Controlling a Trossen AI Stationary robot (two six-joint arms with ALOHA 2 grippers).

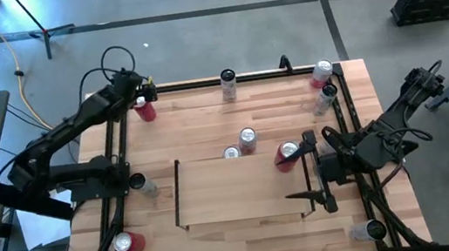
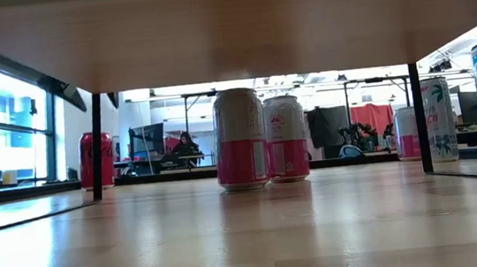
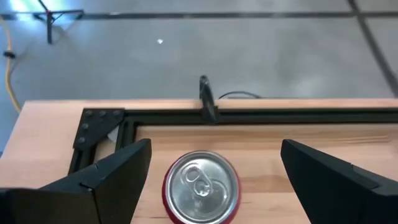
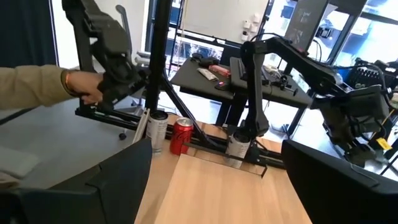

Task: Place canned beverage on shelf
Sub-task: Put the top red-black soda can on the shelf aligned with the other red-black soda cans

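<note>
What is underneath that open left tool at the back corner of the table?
A red aluminium can, upright with its silver pull-tab lid showing, stands below the open left tool's fingers. The can's lower body and base are in sight.

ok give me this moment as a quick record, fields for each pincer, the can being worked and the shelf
left pincer: open, above the red can at the table's far-left corner
red can: upright, silver top showing, fingers clear of its sides
right pincer: open, holding nothing, at the shelf's right end
shelf: light-wood bay with black rails, a red can on top at the right end
cans near shelf: pink-and-silver pair just behind it
</note>
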